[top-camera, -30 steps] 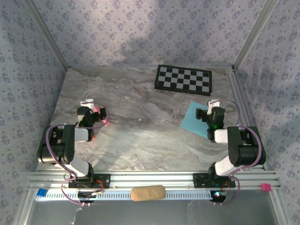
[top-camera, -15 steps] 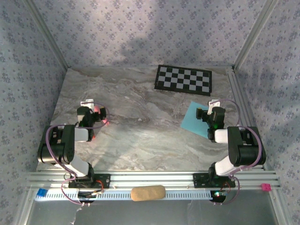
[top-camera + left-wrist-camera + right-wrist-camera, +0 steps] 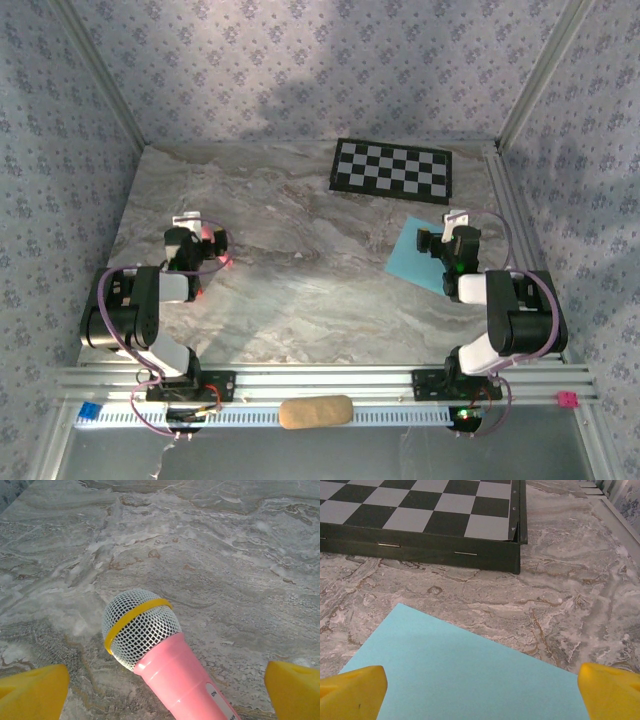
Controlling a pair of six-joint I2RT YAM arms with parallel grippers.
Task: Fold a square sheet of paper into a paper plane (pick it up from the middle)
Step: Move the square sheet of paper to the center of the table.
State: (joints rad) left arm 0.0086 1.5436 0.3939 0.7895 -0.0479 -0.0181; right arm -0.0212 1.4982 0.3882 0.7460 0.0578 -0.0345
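I had both arms folded back over their bases, forearms reaching forward and wrists low over the grey marbled tabletop (image 3: 235,550). My right gripper (image 3: 447,238) hung just above the thin light blue square sheet of paper (image 3: 465,675), jaws spread wide and grasping nothing, one yellow fingertip (image 3: 350,687) at each side of it. The sheet lay flat beneath and between my right jaws, unfolded, turned cornerwise, with its far corner aimed ahead and left at the black-and-white checkerboard mat (image 3: 420,510). Being square, it had no long axis. My left gripper (image 3: 192,238) was likewise released, its jaws straddling a pink toy microphone with a mesh head (image 3: 150,640), head pointing ahead.
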